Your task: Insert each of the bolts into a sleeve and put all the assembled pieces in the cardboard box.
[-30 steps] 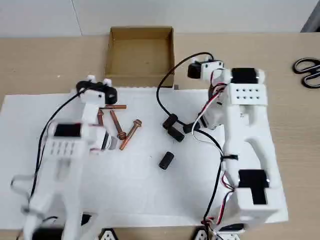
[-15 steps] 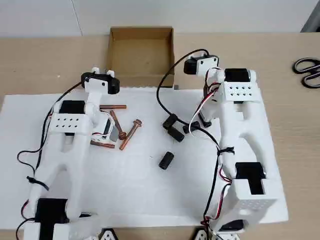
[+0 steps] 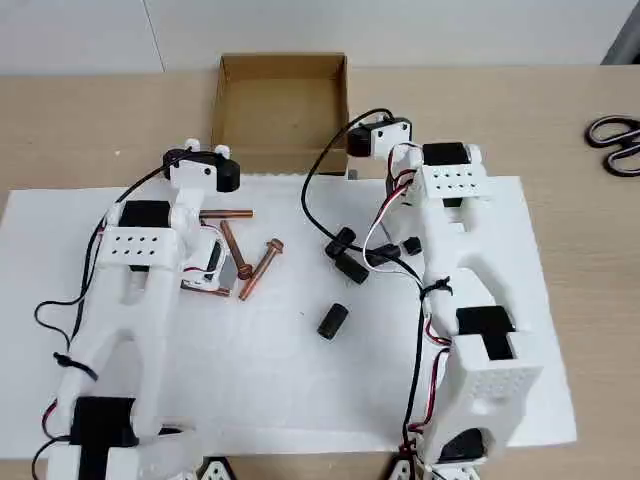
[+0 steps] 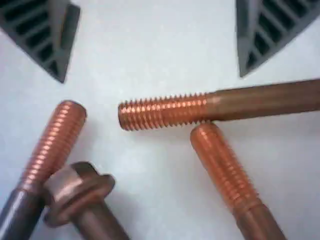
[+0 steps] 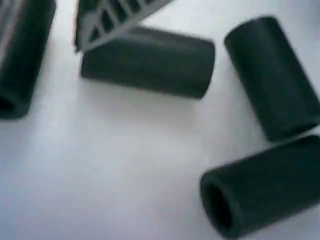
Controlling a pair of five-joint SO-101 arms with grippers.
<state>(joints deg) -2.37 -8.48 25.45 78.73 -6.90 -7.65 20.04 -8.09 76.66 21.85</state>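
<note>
Open left claw [image 4: 150,75] low over the bolts [image 3: 240,255] on the sheet's [image 3: 250,380] left half, right claw [image 5: 45,25], grip unreadable, low over the sleeves [image 3: 345,255] mid-sheet, cardboard box [image 3: 282,62] near the tabletop's [image 3: 80,120] back edge.

Made up of two white plastic arms: left arm [image 3: 130,300] at frame left, right arm [image 3: 470,300] at frame right. Carries black motor blocks [image 3: 495,330] at joints, plates [image 3: 452,181] dotted with small round holes, loose black cables [image 3: 306,192], and red and white wires [image 3: 385,215]. Ends the left gripper [image 4: 152,45] in dark grey ribbed fingers [image 4: 45,30].
</note>
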